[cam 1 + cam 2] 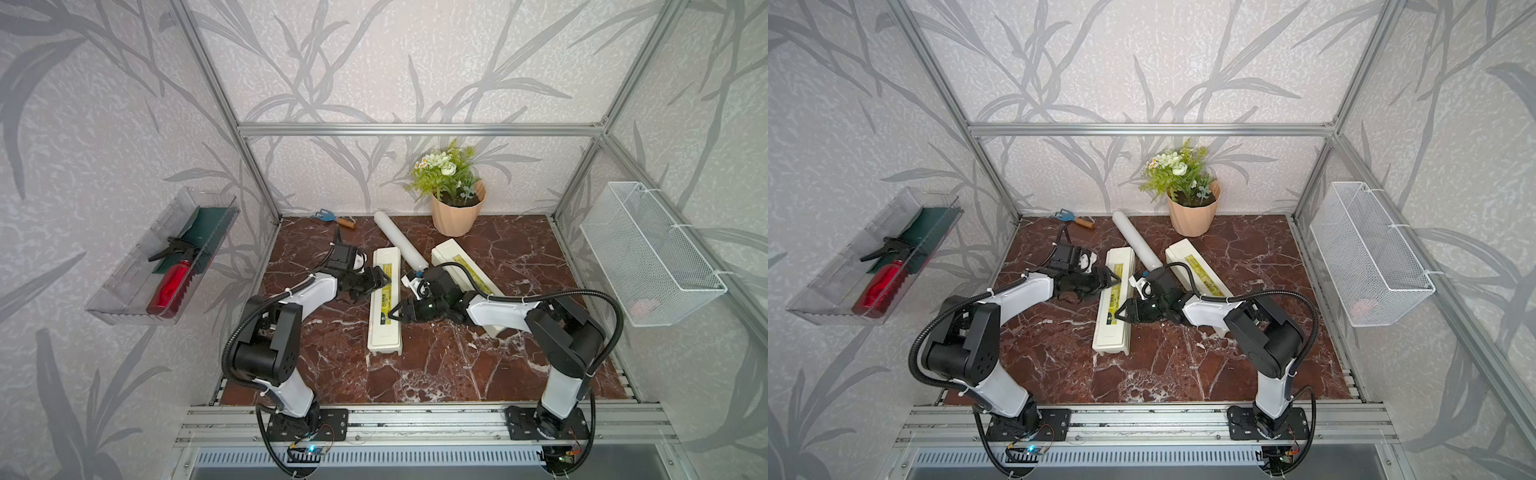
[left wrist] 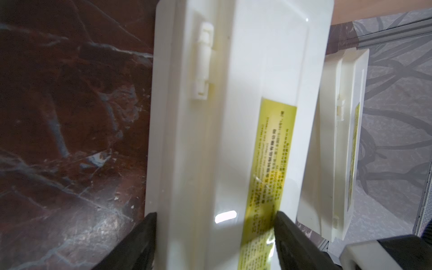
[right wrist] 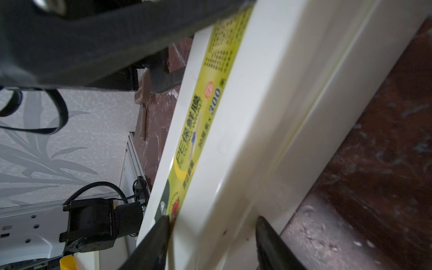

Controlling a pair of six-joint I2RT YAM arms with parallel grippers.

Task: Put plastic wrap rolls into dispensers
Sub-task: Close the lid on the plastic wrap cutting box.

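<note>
Red-brown marble tabletop (image 1: 436, 374) holds dispensers (image 1: 384, 336); leaf-patterned walls (image 1: 374, 62), aluminium frame (image 1: 415, 129).

Finding: robot test cell dressed as a domestic interior. Aluminium frame (image 1: 415, 129) carries leaf-pattern wallpaper panels (image 1: 374, 62). Marble-look tabletop (image 1: 436, 374). Two robot arms (image 1: 316, 291) bolted to rail (image 1: 415, 417) at 6 o'clock. Potted plant (image 1: 455, 199) at 12 o'clock, wire basket (image 1: 648, 249) at 3 o'clock.
</note>
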